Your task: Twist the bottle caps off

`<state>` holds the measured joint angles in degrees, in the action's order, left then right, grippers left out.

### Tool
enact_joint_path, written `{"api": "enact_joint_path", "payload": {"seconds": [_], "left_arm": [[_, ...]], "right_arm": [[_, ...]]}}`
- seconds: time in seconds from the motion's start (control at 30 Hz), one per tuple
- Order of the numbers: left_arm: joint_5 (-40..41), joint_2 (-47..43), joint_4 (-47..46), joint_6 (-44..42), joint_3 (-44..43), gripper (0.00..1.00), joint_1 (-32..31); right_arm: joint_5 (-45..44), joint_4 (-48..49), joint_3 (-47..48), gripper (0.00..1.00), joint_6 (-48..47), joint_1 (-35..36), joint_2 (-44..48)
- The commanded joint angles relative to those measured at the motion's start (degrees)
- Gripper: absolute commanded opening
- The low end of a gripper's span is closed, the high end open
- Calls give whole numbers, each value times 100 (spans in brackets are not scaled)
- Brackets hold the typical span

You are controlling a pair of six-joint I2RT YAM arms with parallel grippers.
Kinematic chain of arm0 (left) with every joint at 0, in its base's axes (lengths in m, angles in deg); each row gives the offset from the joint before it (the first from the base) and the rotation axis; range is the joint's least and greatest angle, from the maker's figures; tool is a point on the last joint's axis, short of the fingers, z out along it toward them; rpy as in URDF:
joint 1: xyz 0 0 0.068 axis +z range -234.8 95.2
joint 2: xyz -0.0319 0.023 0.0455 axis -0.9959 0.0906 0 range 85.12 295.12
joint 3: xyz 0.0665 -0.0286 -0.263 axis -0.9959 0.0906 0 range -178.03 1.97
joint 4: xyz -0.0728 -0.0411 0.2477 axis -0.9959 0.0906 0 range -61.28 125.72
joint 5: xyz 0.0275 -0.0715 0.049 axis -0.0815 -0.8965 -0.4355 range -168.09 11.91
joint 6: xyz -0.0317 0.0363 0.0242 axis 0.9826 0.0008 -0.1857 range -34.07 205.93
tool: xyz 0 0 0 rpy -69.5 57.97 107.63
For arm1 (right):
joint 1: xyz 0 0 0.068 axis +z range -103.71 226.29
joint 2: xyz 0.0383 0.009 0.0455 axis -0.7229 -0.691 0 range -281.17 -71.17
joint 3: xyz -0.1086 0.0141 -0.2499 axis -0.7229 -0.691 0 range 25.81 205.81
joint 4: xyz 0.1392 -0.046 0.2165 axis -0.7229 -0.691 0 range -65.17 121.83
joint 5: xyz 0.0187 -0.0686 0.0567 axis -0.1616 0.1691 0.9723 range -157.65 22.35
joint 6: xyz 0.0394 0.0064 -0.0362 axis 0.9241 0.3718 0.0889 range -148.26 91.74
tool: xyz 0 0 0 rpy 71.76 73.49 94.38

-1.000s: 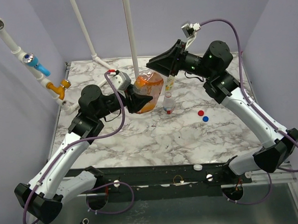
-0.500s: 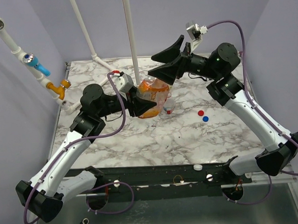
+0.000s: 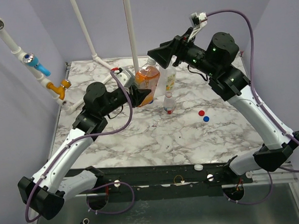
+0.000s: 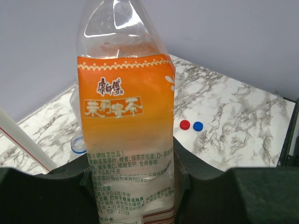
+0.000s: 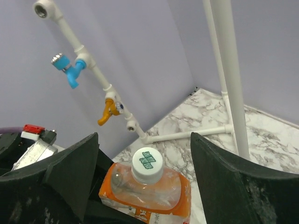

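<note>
Now left end effector (image 4: pixel 135 179) clamps orange bottle (image 4: pixel 126 116); right end effector (image 5: pixel 144 140) splayed, apparently clear above white cap (image 5: pixel 147 164).

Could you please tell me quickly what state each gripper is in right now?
Left gripper: closed on the orange-label bottle.
Right gripper: open, holding nothing, above that bottle's cap.

White-black arms (image 3: pixel 66 156) — purple cables (image 3: pixel 224 10), green LED (image 3: pixel 212 50) perhaps.

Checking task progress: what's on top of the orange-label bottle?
A white cap with green print sits on the orange-label bottle; the open right end effector hovers above it. The neck threads are covered.
</note>
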<state>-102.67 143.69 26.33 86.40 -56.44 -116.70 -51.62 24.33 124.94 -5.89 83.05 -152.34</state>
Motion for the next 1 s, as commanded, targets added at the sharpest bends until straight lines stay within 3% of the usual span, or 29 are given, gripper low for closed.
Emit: {"api": "enact_joint_path", "payload": {"seconds": [0.0, 0.23, 0.43, 0.7, 0.83, 0.97], "left_arm": [[367, 83, -227, -127, -34, 2, -7], [394, 50, -252, -91, -30, 2, -9], [414, 24, -294, -126, 5, 2, -9], [240, -24, -299, -73, 50, 2, -9], [-936, -114, -250, 333, 14, 5, -9], [-2330, -100, -113, 819, -112, 4, -8]], "right_arm": [[-209, -587, 356, 79, -189, 155, -361], [-351, -679, 560, 60, -26, 217, -604], [-380, -669, 494, 51, 125, 217, -653], [122, -239, 252, 4, 271, 218, -548], [929, 101, 125, 0, 1, 209, -392], [2550, 571, 33, 0, -164, 210, -180]]}}
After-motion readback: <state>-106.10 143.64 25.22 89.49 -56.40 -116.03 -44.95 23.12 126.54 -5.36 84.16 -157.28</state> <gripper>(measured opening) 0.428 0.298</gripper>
